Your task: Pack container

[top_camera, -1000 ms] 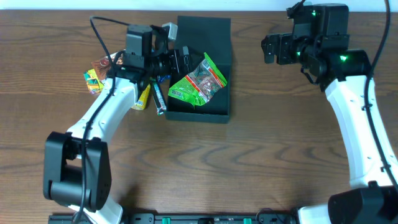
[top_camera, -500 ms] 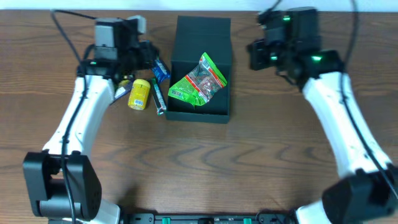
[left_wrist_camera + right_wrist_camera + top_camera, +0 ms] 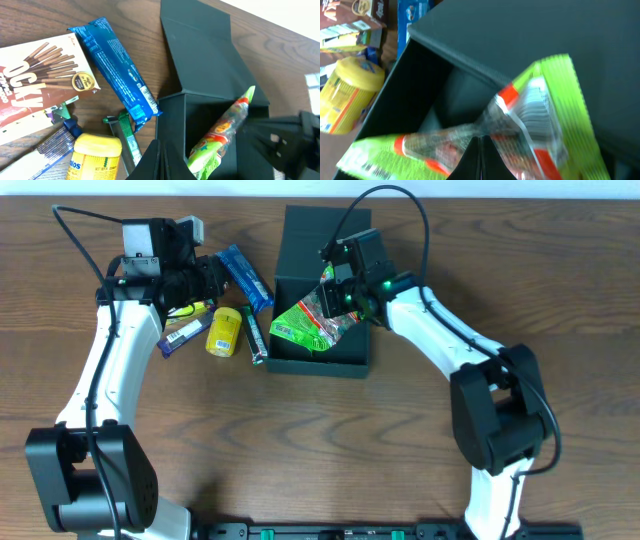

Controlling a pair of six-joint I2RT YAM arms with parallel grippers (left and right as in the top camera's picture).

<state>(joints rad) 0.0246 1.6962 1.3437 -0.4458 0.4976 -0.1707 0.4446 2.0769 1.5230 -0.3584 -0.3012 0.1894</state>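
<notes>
- Snacks go in the container (image 3: 318, 368), a dark green box by the middle of the far edge. Its lid (image 3: 327, 238) is flipped back so things can drop in.
- One green bag (image 3: 310, 322) is inside, but it stands up tall and is not lying flat.
- The right gripper (image 3: 336, 288) is right on that bag with its jaws squeezed together, I think to push the bag down. I cannot tell if it pinches any of the bag.
- The left gripper (image 3: 212, 278) is over the loose snacks toward the far left corner, near the blue packet (image 3: 246, 274) and the yellow tub (image 3: 224, 330). Its jaws are closed too, with nothing in them.
- Half a second ago the right arm was beside the box, and now it is over it. The left arm has moved further toward the left edge. The bag has stayed put.
</notes>
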